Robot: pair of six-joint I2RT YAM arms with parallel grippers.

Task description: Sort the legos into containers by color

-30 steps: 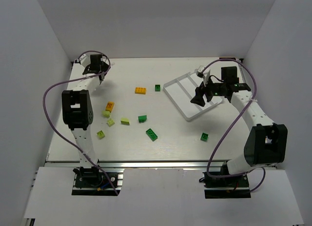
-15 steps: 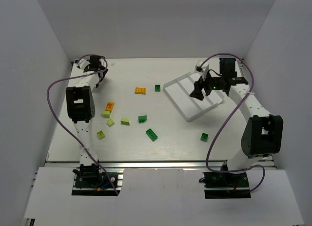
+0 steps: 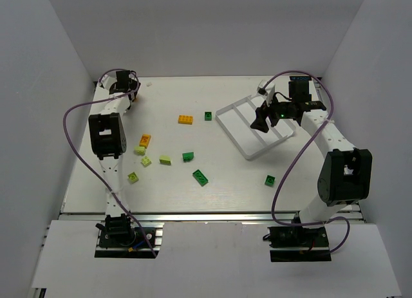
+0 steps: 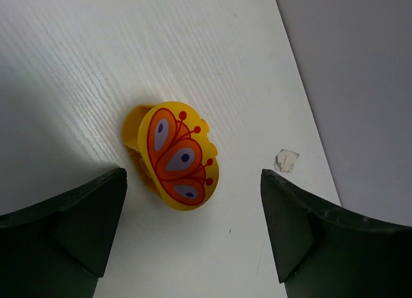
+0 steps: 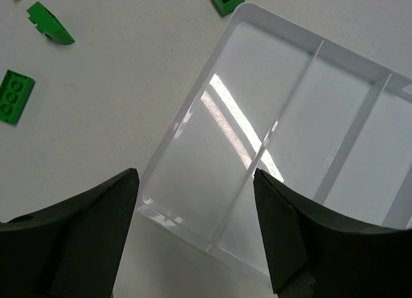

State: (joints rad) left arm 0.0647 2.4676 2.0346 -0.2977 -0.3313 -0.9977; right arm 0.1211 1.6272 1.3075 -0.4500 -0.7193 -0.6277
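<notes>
Bricks (image 3: 200,177) are lying on the table (image 3: 225,195) left of the tray (image 3: 232,134), a lone brick (image 3: 270,179) before it, the round piece (image 4: 172,158) farthest left.

Overhead camera and close, downward right-wrist view share the tray (image 3: 241,127).

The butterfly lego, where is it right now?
In the left wrist view, the butterfly lego lies on the table between the fingers of the open left gripper, touching neither. That is at the table's far left corner, beside a small white scrap.

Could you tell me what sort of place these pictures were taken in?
Probably a robotics lab test cell: a left arm and right arm mounted on a white table, plain white panels around it, toy bricks scattered on top.
</notes>
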